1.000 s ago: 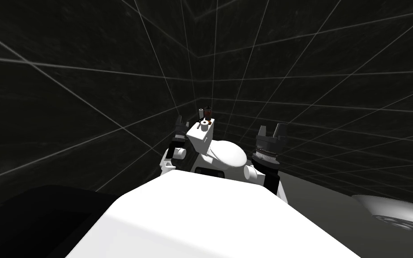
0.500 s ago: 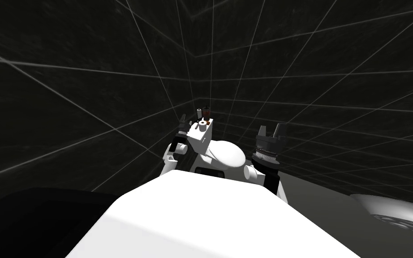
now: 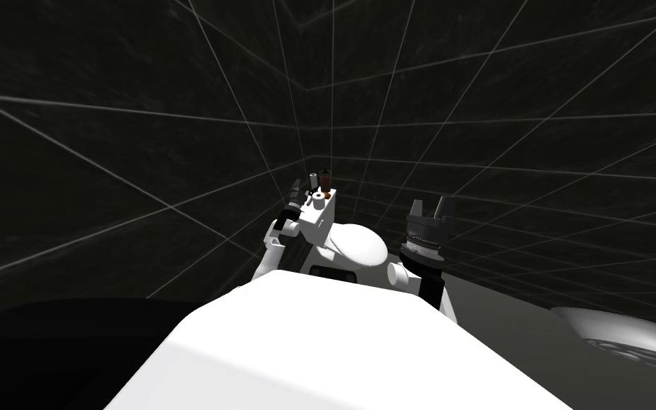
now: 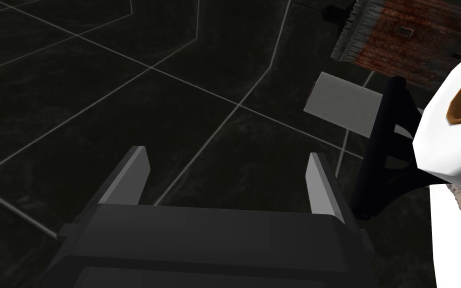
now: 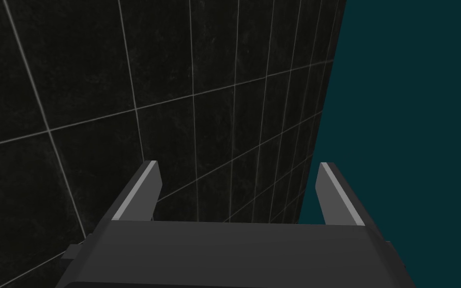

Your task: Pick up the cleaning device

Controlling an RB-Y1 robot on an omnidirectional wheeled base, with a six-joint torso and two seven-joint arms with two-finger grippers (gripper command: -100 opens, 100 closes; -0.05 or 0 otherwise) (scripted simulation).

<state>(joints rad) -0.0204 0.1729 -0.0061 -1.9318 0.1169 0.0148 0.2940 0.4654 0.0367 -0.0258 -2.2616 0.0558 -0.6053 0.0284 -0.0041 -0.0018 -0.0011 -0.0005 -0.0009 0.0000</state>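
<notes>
I cannot tell for certain which of the pieces ahead of the left gripper make up the cleaning device. A reddish-brown block with a grey toothed edge lies well ahead of the left gripper, beyond its fingertips and off to the side of the finger nearest the toilet roll. In the head view it shows as a small dark red piece at the far end of the white toilet tank, past the left gripper, which is raised just beside the tank's side. Nearer the gripper than the block sits a pale grey flat piece, and nearer again a black forked piece with a straight bar stands just beside that same finger, against the white roll with its brown core. I cannot tell whether the black piece belongs to the device. The left fingers are spread wide with nothing between them, only dark tiles with pale joints behind. The right gripper is raised on the other side of the toilet, well apart from the device, and its fingers are likewise spread and hold nothing.
</notes>
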